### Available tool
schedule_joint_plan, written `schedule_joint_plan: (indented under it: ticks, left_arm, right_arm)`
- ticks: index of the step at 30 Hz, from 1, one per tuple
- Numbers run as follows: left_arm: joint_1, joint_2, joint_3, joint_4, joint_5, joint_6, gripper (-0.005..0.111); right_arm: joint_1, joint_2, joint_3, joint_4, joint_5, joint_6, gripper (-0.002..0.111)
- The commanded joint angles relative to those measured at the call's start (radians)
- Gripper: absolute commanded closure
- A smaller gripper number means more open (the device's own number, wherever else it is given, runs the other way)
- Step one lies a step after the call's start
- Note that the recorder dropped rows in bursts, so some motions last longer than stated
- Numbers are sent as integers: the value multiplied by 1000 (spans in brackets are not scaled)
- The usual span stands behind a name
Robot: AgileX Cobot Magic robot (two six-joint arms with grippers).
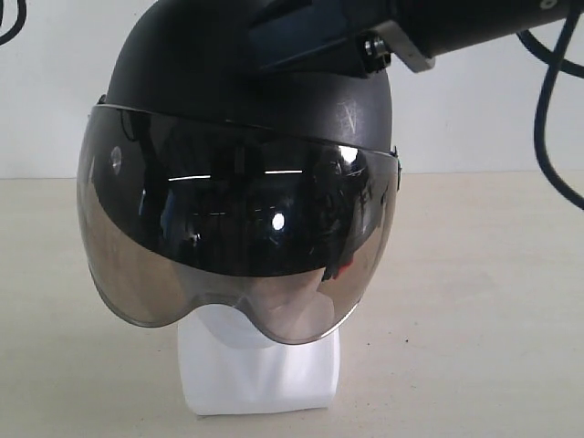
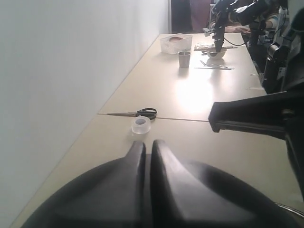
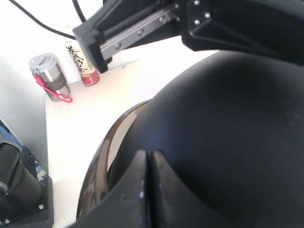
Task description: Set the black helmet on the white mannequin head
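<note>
The black helmet [image 1: 228,82] sits over the white mannequin head [image 1: 260,374]. Only the head's chin, neck and squarish base show below the smoky visor [image 1: 237,246]. My right arm [image 1: 401,36] comes in from the upper right and lies on the crown. In the right wrist view the right gripper [image 3: 148,156] is shut, fingertips against the matte shell [image 3: 228,133], with the visor rim [image 3: 95,175] beside them. The left gripper [image 2: 147,145] is shut with nothing between its fingers, over a dark rounded surface. Both sets of fingertips are hidden in the exterior view.
Along the table in the left wrist view lie scissors [image 2: 140,113], a tape roll [image 2: 141,125], a metal cup [image 2: 184,59] and a plastic box [image 2: 175,43]. A steel flask [image 3: 47,76] and a small bottle [image 3: 83,64] stand by the wall. Cables [image 1: 547,109] hang at the right.
</note>
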Motion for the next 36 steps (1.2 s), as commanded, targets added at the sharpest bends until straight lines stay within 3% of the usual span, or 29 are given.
schedule_joint_plan:
  ticks: [1, 13, 29, 36]
  left_arm:
    - [2, 11, -5, -10, -6, 8, 102]
    - [27, 44, -5, -10, -40, 11, 102]
    - [29, 46, -5, -10, -44, -6, 102]
    - [29, 46, -5, -10, -44, -9, 102]
  right_arm:
    - [41, 4, -49, -110, -46, 81, 108]
    - [132, 84, -160, -274, 22, 226, 108]
    - [135, 92, -158, -366, 128, 339, 108]
    - [219, 103, -158, -511, 128, 422, 108]
